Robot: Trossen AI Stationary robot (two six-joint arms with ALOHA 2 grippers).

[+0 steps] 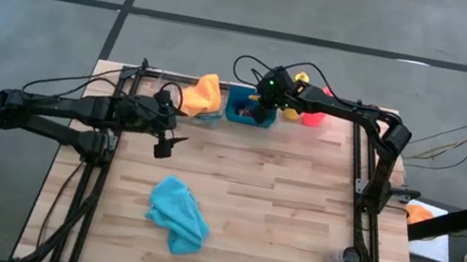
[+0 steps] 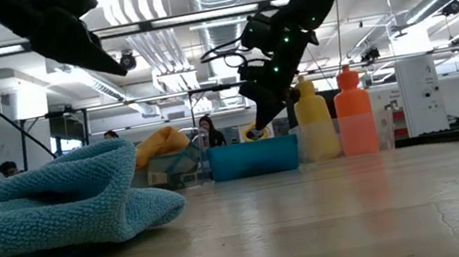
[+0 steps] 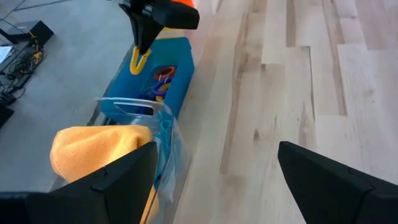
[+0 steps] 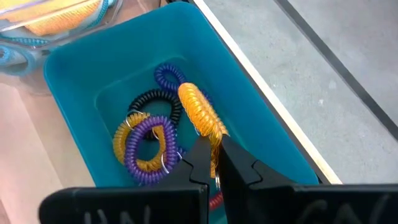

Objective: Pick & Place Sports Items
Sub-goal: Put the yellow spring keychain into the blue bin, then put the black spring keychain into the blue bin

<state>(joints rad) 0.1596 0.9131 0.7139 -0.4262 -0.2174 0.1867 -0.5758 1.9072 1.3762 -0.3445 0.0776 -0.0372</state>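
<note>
A curly yellow ring (image 4: 199, 112) hangs over my teal bin (image 4: 261, 106), top middle, pinched tight by my right gripper (image 4: 214, 163). More springy rings (image 4: 149, 149) lie partly hidden below. My left gripper (image 3: 214, 163) is wide open, empty.

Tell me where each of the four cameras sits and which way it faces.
High: overhead, straight down; both arms, table.
Low: table height, level; teal cloth, bottles, arms above.
Left wrist: past open left gripper toward orange cloth.
Right wrist: down into teal bin; right gripper pinching yellow ring.
Both wrist views share the bin.
</note>
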